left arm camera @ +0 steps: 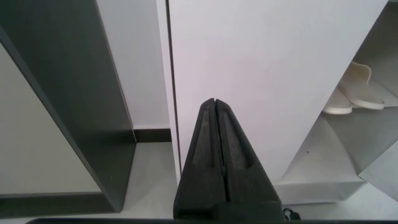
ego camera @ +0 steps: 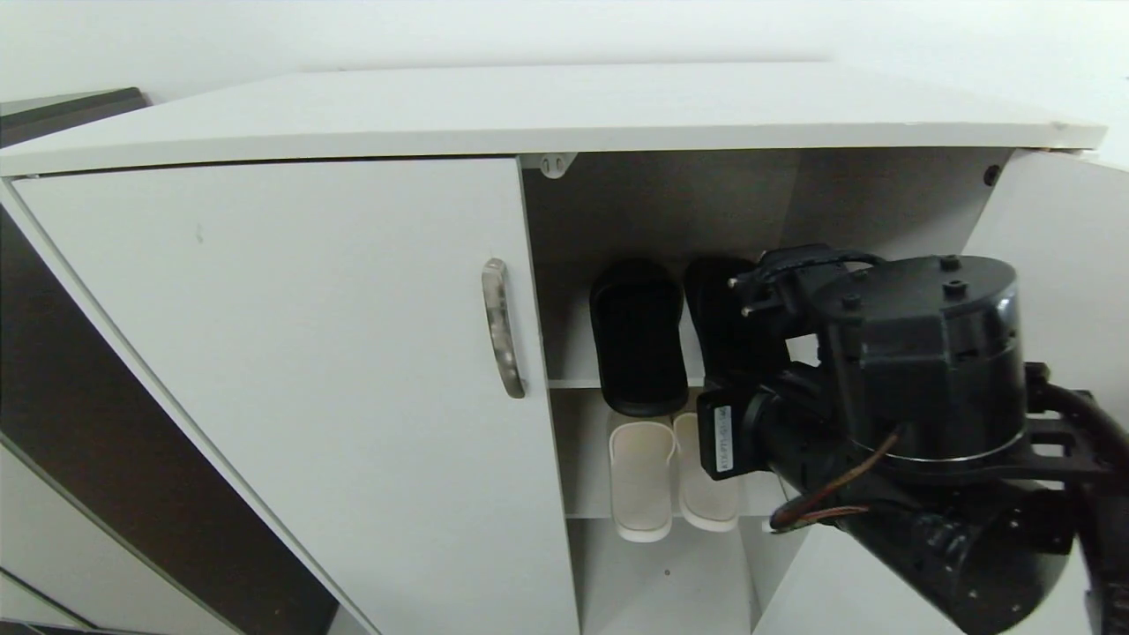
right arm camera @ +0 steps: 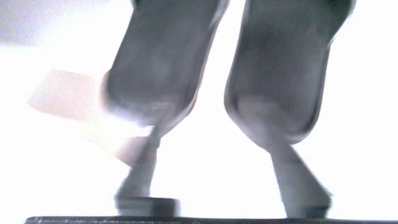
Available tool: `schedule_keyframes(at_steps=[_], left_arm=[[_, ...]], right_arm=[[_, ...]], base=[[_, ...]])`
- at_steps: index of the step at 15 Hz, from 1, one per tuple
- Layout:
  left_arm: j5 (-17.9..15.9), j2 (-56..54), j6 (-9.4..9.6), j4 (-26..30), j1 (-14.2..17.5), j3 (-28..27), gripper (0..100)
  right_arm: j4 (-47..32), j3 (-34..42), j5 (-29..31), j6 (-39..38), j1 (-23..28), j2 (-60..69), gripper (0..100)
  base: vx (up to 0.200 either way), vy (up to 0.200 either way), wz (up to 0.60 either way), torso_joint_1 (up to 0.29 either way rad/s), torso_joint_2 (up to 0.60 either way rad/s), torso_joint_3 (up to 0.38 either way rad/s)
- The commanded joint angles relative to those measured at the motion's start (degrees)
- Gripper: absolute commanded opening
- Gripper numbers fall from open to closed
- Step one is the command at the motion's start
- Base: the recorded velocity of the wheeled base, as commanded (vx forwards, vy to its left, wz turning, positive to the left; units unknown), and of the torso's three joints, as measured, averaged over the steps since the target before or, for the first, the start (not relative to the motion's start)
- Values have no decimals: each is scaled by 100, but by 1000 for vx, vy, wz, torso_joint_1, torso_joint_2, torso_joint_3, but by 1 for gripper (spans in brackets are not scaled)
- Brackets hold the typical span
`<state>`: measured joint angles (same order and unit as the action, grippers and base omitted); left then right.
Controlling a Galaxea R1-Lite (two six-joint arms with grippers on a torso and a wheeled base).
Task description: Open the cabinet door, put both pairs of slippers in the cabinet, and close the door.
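Slippers lie inside the cabinet (ego camera: 529, 106): the black pair (ego camera: 637, 339) on the upper shelf (ego camera: 571, 383), overhanging its front edge, and the white pair (ego camera: 641, 476) on the lower shelf (ego camera: 586, 515). My right tool (right arm camera: 214, 155) is closing, fingers partly open, just before the black pair in the open right half. My left tool (left arm camera: 214, 107) is clenched on nothing, low before the closed left door (ego camera: 291, 353). The right door (ego camera: 1058, 247) stands open.

Cabinet (ego camera: 529, 106): white board, smooth, matt laminate look.
Door handle (ego camera: 502, 328): brushed metal, dull sheen.
Black slippers (ego camera: 637, 339): matt, rubbery foam look.
Cream slippers (ego camera: 642, 481): smooth, soft plastic look.
Left gripper (left arm camera: 214, 109) fingers (left arm camera: 202, 149): matt black, faintly textured.
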<state>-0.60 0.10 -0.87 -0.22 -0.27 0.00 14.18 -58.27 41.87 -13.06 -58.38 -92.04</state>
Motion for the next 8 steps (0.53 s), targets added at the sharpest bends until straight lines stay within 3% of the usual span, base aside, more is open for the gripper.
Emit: schedule_keyframes(at_steps=[1, 8], left_arm=[[-11, -1, -1, -4, 0, 0, 0], [-19, -1, -1, -4, 0, 0, 0]], right_arm=[[24, 299, -48, 5, -42, 459, 0], [24, 387, -74, 5, -68, 441, 0]], base=[[0, 0, 0, 0, 0, 0], [0, 0, 0, 0, 0, 0]])
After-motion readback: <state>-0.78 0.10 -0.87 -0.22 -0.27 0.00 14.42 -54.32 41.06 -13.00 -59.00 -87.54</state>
